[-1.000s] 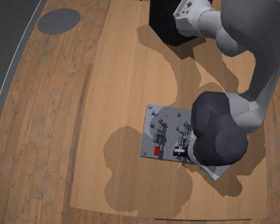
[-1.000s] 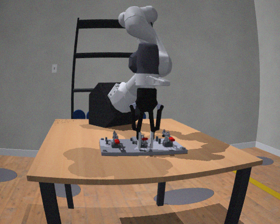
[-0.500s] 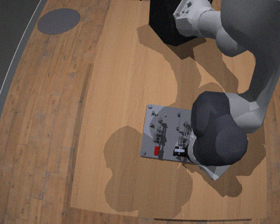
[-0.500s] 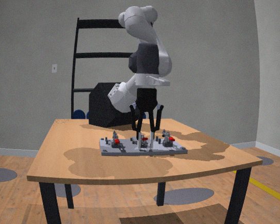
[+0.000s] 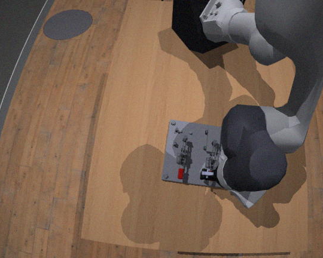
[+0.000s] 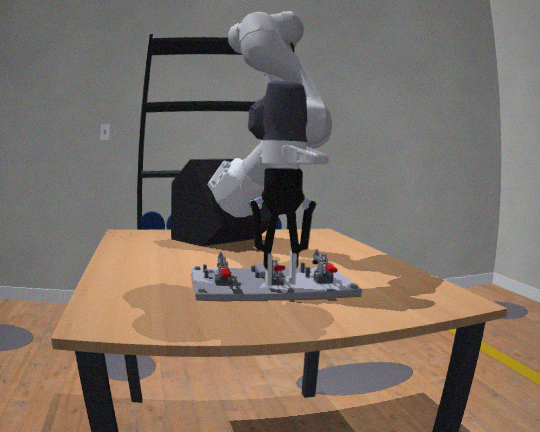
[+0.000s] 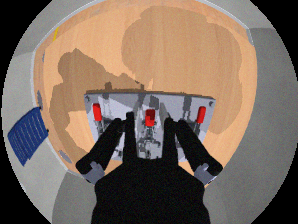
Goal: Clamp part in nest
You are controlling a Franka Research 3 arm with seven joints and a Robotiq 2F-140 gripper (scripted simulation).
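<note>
The grey fixture plate (image 5: 170,162) (image 6: 247,286) (image 7: 173,104) carries three clamps with red handles. My gripper (image 5: 207,174) (image 6: 281,274) (image 7: 149,108) points straight down, open partway. Its pale fingertips stand low, one on each side of the middle red handle (image 6: 279,268), with gaps between in the wrist view. The left clamp's red handle (image 5: 180,173) (image 6: 225,272) (image 7: 201,115) and the right clamp's red handle (image 6: 331,268) (image 7: 97,112) are outside the fingers. I cannot make out the part or whether the middle clamp is locked; the arm and fingers hide much there.
In the top view the arm covers the fixture's right side. Small posts and blocks stand on the plate behind the handles. The black robot base (image 5: 189,33) (image 6: 197,205) stands at the back of the wooden table (image 5: 133,89) (image 6: 157,280).
</note>
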